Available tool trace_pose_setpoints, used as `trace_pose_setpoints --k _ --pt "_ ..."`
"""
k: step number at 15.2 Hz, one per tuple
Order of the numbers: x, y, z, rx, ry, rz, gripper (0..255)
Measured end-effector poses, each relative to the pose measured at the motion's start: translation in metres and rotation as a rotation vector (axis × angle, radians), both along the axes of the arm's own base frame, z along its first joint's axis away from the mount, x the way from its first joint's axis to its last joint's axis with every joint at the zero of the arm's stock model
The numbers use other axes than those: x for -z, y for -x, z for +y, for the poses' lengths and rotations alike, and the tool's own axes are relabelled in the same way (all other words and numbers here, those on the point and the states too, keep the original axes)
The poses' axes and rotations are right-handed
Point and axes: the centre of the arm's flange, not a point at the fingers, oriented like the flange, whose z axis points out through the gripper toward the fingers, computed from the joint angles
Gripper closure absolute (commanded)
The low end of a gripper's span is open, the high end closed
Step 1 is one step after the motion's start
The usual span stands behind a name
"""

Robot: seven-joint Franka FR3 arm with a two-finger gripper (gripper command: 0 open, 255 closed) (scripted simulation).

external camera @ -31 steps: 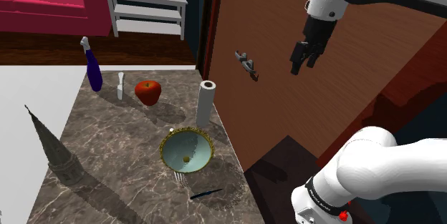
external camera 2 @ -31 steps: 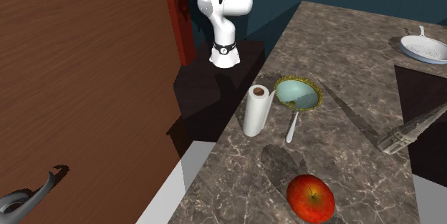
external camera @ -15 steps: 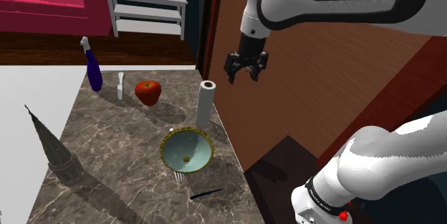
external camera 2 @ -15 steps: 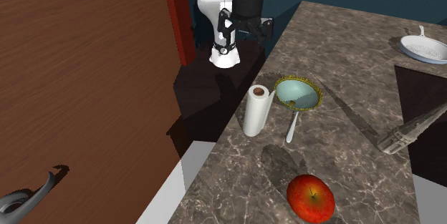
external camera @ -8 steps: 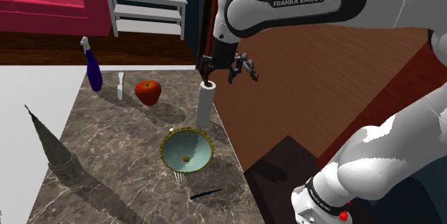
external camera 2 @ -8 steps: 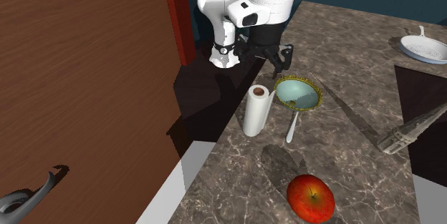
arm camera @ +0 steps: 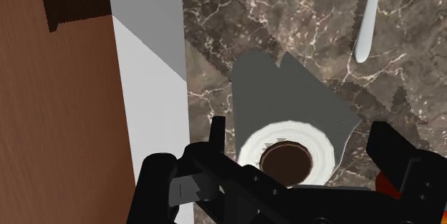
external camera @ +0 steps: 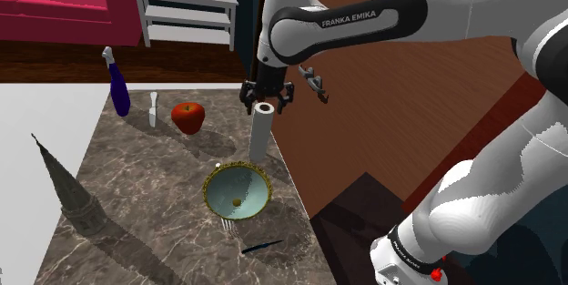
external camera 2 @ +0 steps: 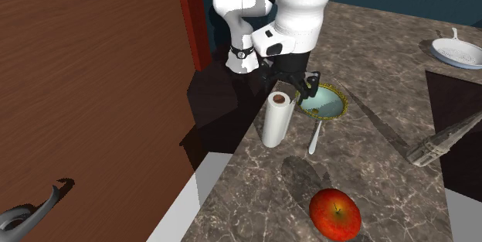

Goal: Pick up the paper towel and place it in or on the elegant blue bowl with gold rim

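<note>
Brown veined stone covers the worktop, and the task's thing has not left it. Nearest in the shoulder view lies a thin dark utensil. Just beyond it sits the bowl, pale blue inside with a gold rim and with no paper towel in it. A white utensil lies with one end at the bowl's edge.

A little farther, by the worktop's right edge, the paper towel stands upright, near the bowl but apart from it. The gripper hangs directly over the roll's top. Its fingers are spread wide, one on each side of the upper end. In the wrist view the roll's brown core sits between them with a gap on both sides, so they clasp nothing.

By this reading, the approach looks about finished and everything else is left. The fingers must close on the roll, raise it, carry it the short way nearer to the bowl and let it go there.

Farther back rest a red apple and a blue bottle, with a grey spire model off to the left. Beyond the worktop stand a pink sofa and a white shelf unit.
</note>
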Motion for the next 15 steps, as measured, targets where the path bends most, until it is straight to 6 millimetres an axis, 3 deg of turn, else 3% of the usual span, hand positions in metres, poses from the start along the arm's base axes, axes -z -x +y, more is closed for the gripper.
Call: trace_pose_setpoints --k 3,8,9,15 --pt "0.0109 0.0005 -0.0001 0.000 0.000 0.000 0" --pt "0.0127 0.0004 0.0003 0.000 0.000 -0.001 0" --pt "0.0127 0.0004 0.0003 0.000 0.000 -0.001 255" --pt "0.0125 0.0003 0.0000 0.001 0.000 -0.001 255"
